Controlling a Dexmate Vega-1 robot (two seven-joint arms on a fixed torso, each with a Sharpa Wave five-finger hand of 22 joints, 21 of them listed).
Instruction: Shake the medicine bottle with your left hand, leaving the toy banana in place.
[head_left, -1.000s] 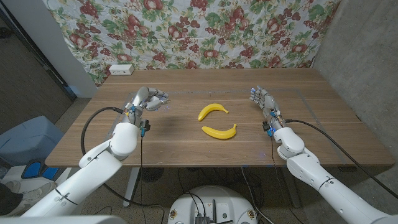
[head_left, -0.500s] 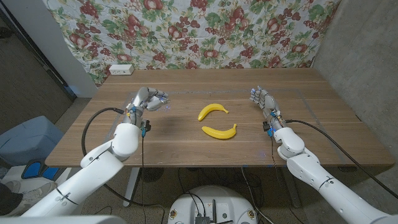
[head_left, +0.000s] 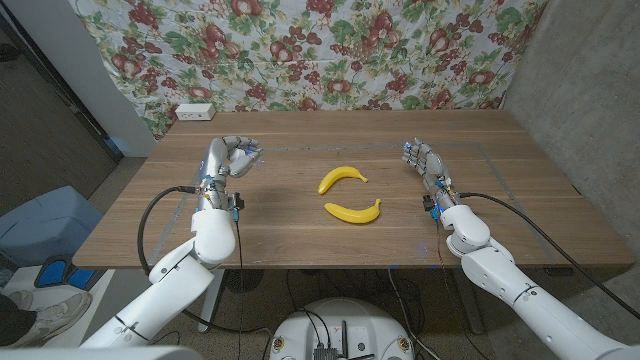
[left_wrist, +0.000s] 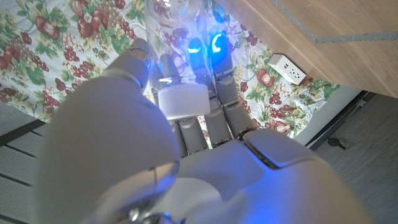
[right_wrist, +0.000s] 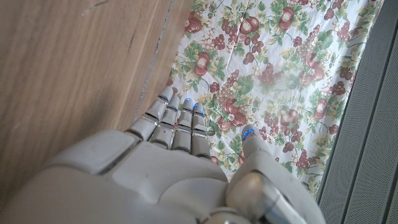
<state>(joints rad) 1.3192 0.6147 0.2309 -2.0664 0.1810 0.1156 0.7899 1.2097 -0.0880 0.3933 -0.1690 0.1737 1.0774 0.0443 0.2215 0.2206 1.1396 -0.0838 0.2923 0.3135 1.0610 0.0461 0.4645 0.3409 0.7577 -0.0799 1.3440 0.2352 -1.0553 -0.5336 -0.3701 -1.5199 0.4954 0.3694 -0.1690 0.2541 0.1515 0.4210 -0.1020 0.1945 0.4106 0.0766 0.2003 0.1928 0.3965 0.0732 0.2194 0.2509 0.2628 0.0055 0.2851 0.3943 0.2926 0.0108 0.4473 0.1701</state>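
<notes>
Over on the left side of the wooden table (head_left: 300, 225), the robot's left hand (head_left: 228, 158) is raised with its fingers curled around the clear medicine bottle (left_wrist: 171, 15), white cap (left_wrist: 182, 101) against the palm. Two toy bananas (head_left: 342, 178) (head_left: 353, 211) lie near each other mid-table. On the right, the right hand (head_left: 420, 158) holds nothing, fingers straight and loosely apart.

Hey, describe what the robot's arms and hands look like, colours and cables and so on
Both arms have smooth white rounded shells. The left hand and right hand are silver-grey, with blue lights glowing at the fingertips. A black cable loops beside each forearm.
</notes>
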